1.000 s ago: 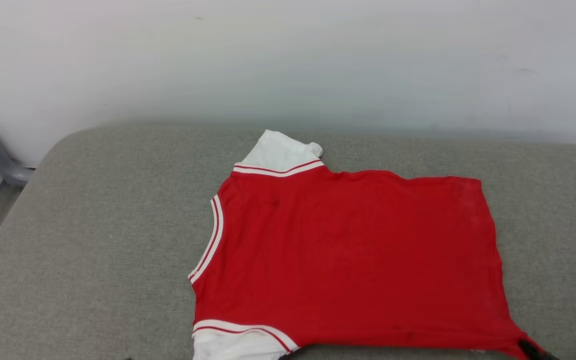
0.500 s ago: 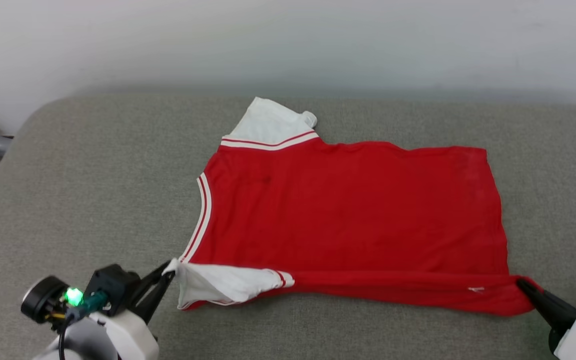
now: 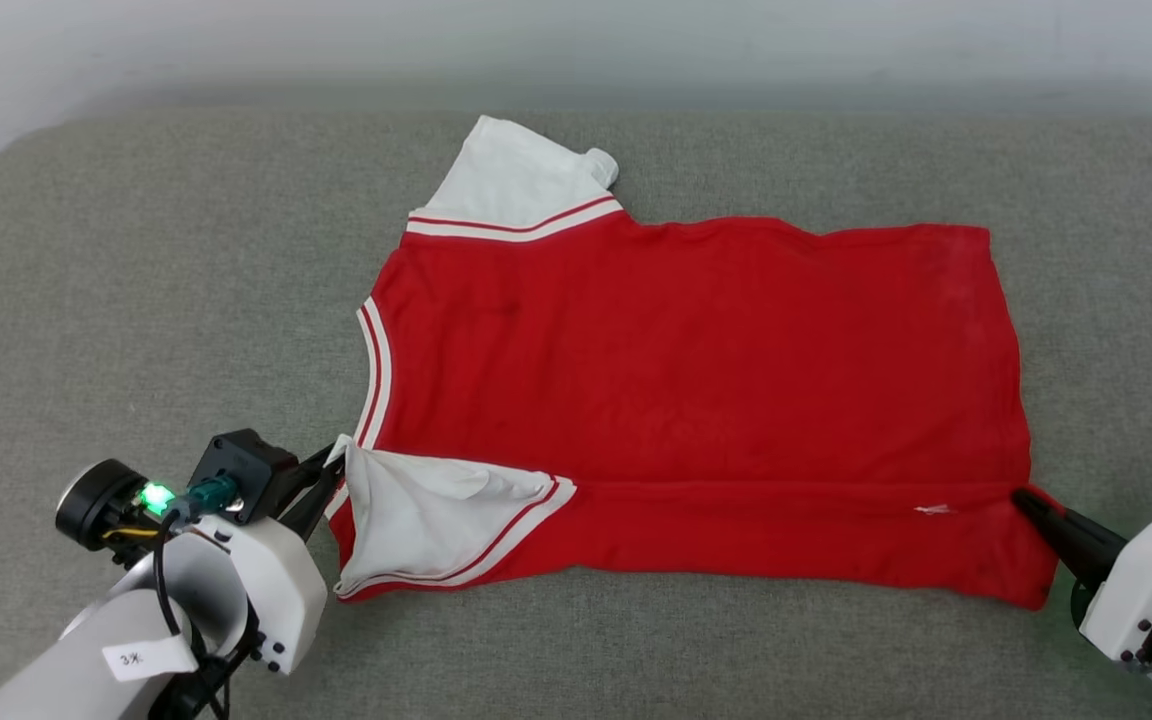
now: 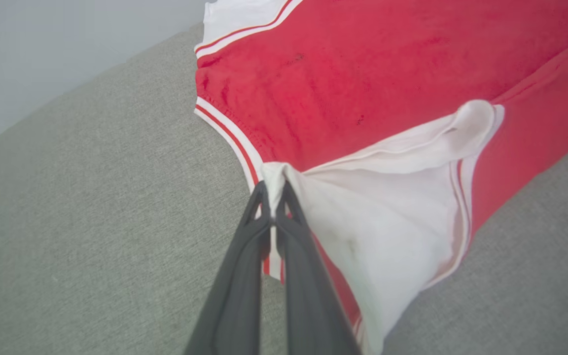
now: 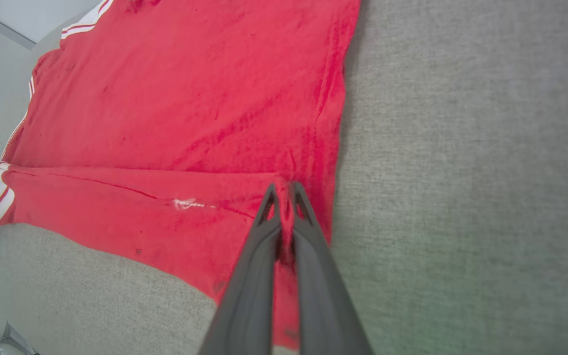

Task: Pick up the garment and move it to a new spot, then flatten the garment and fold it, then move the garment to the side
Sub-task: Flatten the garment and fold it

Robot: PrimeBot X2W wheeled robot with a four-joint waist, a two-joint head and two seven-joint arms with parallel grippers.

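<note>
Red garment | sleeve in left fingers | hem corner in right fingers

Soft even light, faint shadows, wide-angle wrist-view distortion.

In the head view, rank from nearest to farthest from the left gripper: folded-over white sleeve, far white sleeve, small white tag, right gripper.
1. Folded-over white sleeve: pinched by the left gripper
2. Far white sleeve: far edge
3. Small white tag: on the fold
4. Right gripper: hem corner
</note>
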